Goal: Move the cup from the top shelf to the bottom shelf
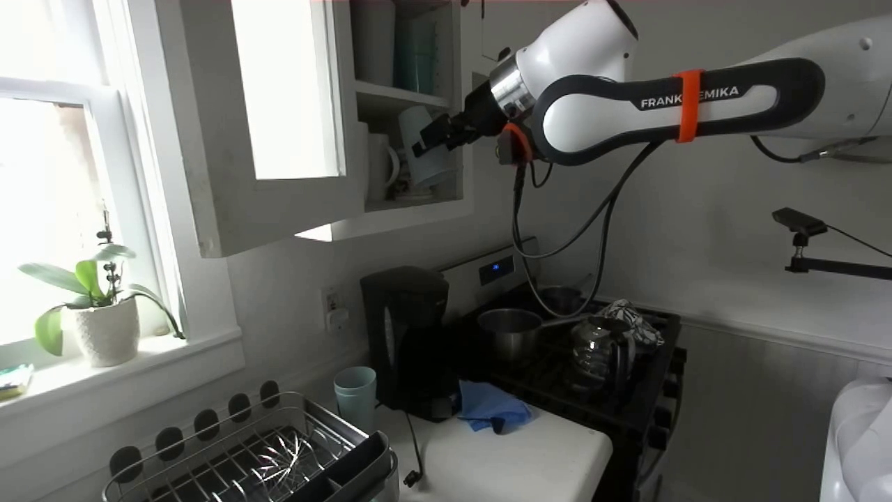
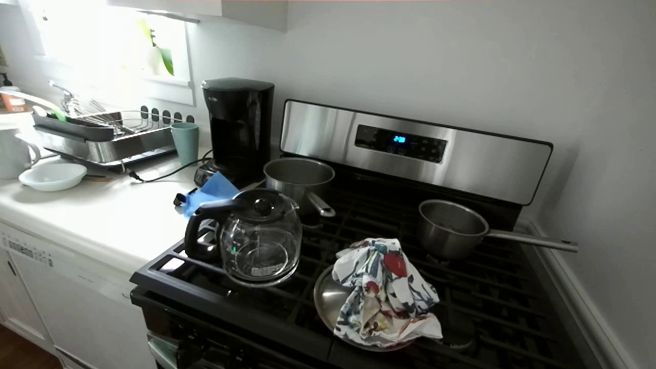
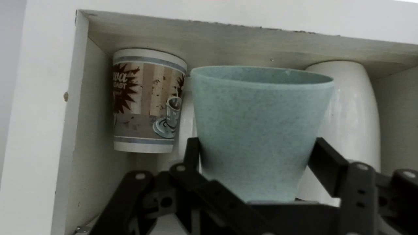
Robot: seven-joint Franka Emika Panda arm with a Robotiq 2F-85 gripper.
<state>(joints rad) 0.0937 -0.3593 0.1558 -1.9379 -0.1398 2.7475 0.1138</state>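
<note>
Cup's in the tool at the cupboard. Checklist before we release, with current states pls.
1. Tool grip: ok. Jaws sit on both sides of the pale green cup.
2. Cup below the top shelf: ok. It is at the lower compartment in an exterior view.
3. Cup level: not ok. It is tilted in an exterior view.
4. Cup seated on the bottom shelf: cannot tell. Contact is not clear.
5. Clear of the printed cup and white vessel: cannot tell. The held cup overlaps the white vessel in the wrist view; depth is unclear.
6. Cupboard door out of the way: ok. It is swung open.
</note>
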